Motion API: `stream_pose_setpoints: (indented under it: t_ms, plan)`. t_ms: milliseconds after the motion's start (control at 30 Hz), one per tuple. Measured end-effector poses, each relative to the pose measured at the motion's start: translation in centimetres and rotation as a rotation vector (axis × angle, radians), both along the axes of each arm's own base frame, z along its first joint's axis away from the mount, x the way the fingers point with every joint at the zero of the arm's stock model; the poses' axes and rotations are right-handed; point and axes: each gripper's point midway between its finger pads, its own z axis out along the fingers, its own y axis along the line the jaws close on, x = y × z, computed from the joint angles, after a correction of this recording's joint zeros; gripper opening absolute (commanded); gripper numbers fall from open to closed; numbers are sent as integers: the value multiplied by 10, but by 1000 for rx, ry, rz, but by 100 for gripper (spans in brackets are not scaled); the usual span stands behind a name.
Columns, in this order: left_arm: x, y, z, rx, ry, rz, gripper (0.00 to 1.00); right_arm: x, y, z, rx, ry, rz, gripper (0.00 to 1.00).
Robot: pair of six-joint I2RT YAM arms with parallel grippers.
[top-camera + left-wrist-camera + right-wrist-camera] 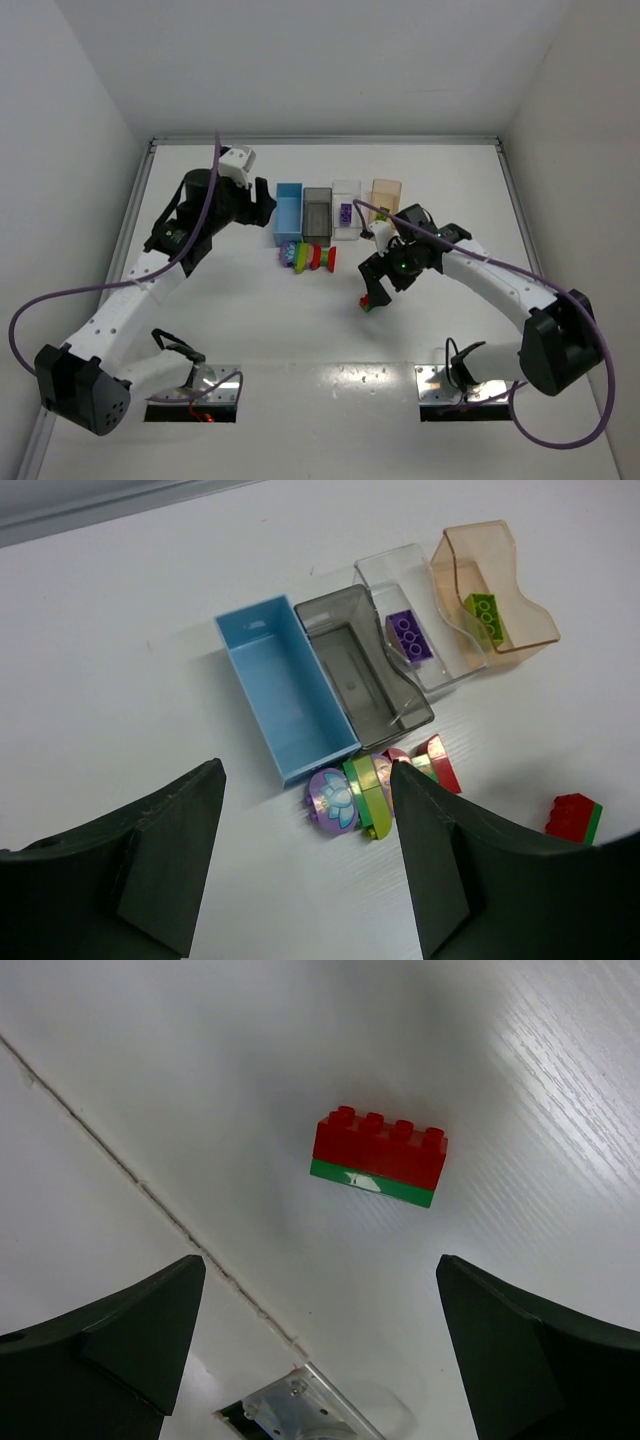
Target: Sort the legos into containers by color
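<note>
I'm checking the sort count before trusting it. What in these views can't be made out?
Top view: the red-and-green brick sits mostly under the right gripper, so its studs are unreadable.
Left wrist view: a finger of the left gripper covers part of the lego cluster, so its pieces cannot be counted.
Top view: what lies in the orange bin is too small to tell.

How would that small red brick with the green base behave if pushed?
The red studded plastic brick on its green plate looks rigid, probably light. Flat-sided, it should slide on the white table, not roll. The layers might separate.
</note>
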Motion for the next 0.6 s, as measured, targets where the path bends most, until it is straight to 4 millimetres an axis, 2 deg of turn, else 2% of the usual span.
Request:
stream_pose_setpoints:
  t_ms: [167,400,600]
  plan:
    - [-1,7,-12,16,27,25,73,3,0,-13,-71,8,-36,100]
    - [1,14,-13,27,25,47,73,14,3,-43,-209,48,-71,100]
    - [2,17,-13,34,23,54,73,20,11,-48,-235,33,-90,100]
